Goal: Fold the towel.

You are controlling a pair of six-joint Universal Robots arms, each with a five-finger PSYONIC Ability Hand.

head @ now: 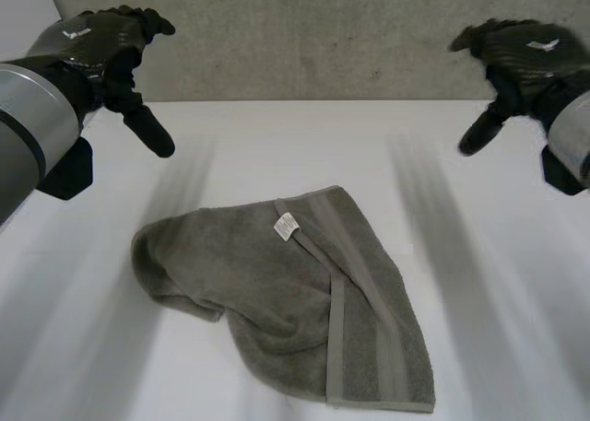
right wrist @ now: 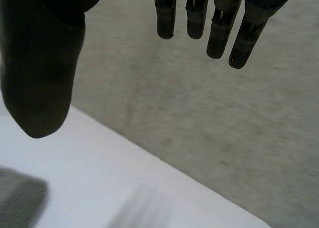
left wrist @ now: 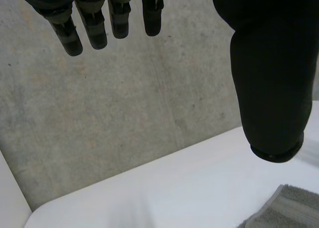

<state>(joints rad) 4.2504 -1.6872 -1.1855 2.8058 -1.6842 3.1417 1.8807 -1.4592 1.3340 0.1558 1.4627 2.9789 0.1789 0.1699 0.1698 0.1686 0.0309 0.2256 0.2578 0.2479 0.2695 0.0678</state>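
The left hand [head: 97,43] and right hand [head: 527,54] hang above the far side of the white table [head: 277,135], fingers straight and apart from the thumbs, holding and touching nothing. Nearer, between them, the grey towel [head: 277,292] lies rumpled and partly doubled over, so folding seems not yet begun. The next move likely calls for both hands to descend to its edges and spread it flat.

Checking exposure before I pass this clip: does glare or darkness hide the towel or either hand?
Head view: even light, no glare on the towel or table; small highlights on the left hand and right hand. Left wrist view: the thumb is plain black, towel corner lit. Right wrist view: thumb equally dark, towel dim beside it.
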